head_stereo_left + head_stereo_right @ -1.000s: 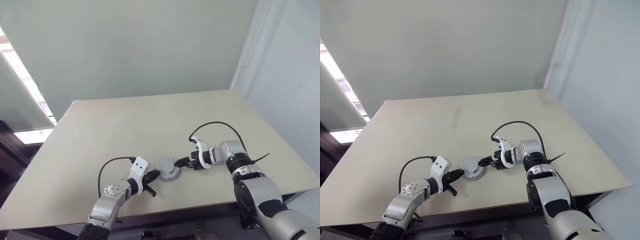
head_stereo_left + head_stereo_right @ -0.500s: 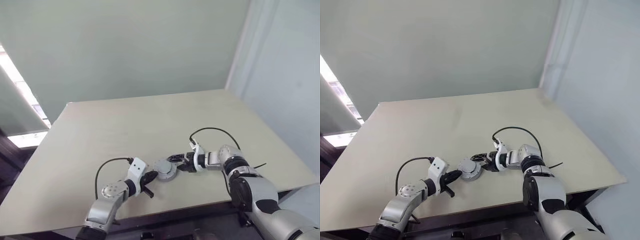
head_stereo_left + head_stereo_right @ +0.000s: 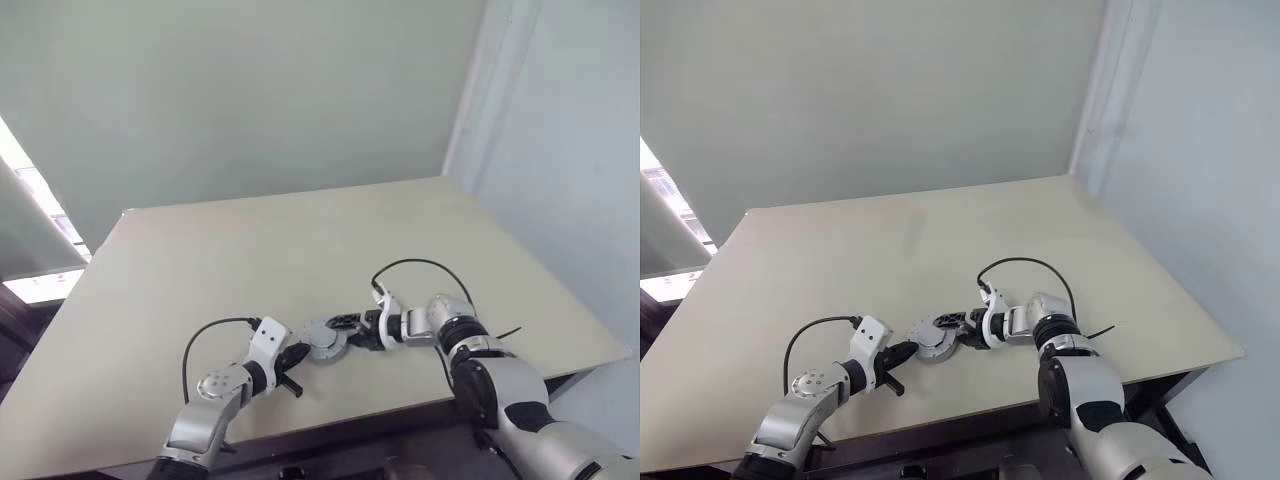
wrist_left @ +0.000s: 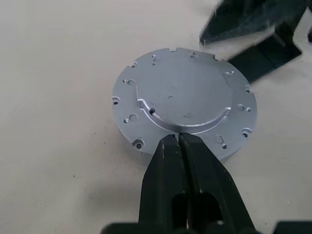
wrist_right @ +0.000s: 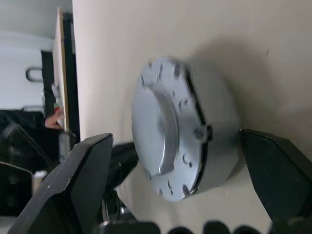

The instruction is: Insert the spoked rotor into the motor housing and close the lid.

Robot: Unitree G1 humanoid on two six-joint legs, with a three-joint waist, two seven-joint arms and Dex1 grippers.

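Lying flat on the housing, the lid (image 4: pixel 181 112) faces up, grey with rim holes; left gripper (image 4: pixel 178 140) jaws closed against its edge, right gripper (image 5: pixel 180 165) jaws wide astride it.

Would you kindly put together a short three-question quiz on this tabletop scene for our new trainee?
1. True or false: the left gripper is shut, its tips at the rim of the lid.
2. The right gripper is: A) shut beside the disc, B) open with a finger on either side of it, C) raised well clear above it.
3. What does the closed motor housing rest on?

Key: 1 true; 2 B; 3 the table.
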